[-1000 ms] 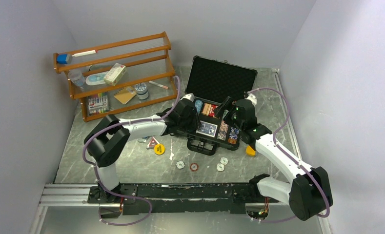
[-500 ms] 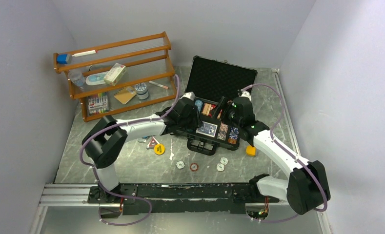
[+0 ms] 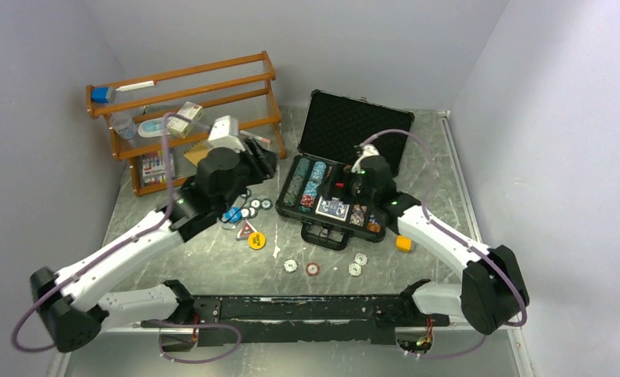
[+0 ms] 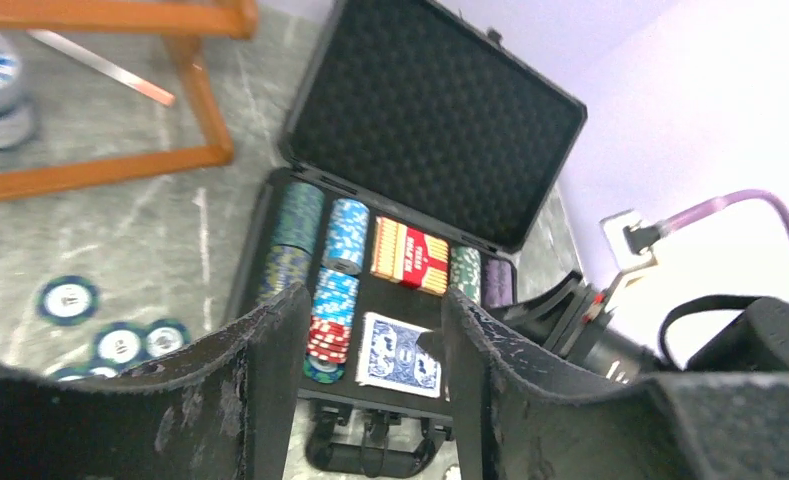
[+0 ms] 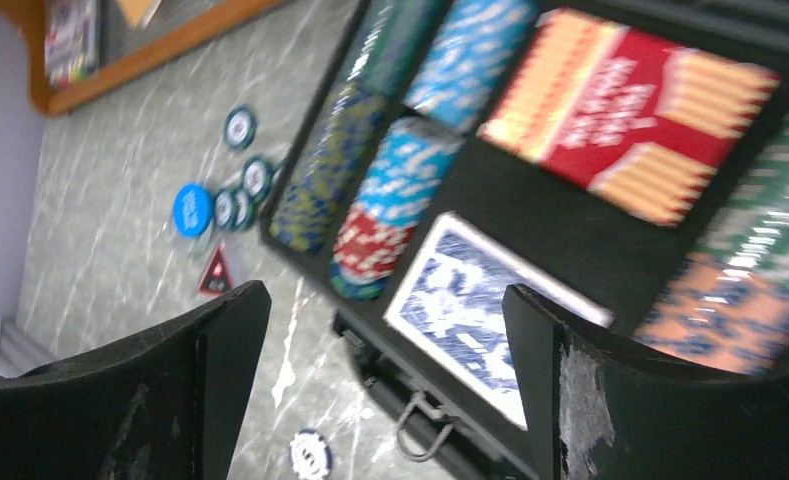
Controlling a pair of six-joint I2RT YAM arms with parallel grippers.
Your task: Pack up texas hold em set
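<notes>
The black case (image 3: 316, 226) lies open on the table, its foam lid (image 3: 357, 129) standing up. Its tray holds rows of striped chips (image 3: 305, 182), a red card deck (image 4: 410, 256) and a blue card deck (image 4: 400, 352). Several loose chips (image 3: 313, 269) lie in front of the case, and blue chips (image 3: 245, 210) lie left of it. A yellow token (image 3: 257, 240) and a red triangle token (image 3: 247, 230) lie nearby. My left gripper (image 3: 264, 162) is open and empty, left of the case and above the table. My right gripper (image 3: 344, 188) is open and empty, over the tray above the blue deck (image 5: 480, 300).
An orange wooden rack (image 3: 185, 118) with small items stands at the back left, close behind my left arm. A small orange cube (image 3: 403, 243) lies right of the case front. Walls close in at the back and on both sides.
My left arm has pulled out of the case, moving left and up toward the rack. My right gripper has shifted left over the tray.
</notes>
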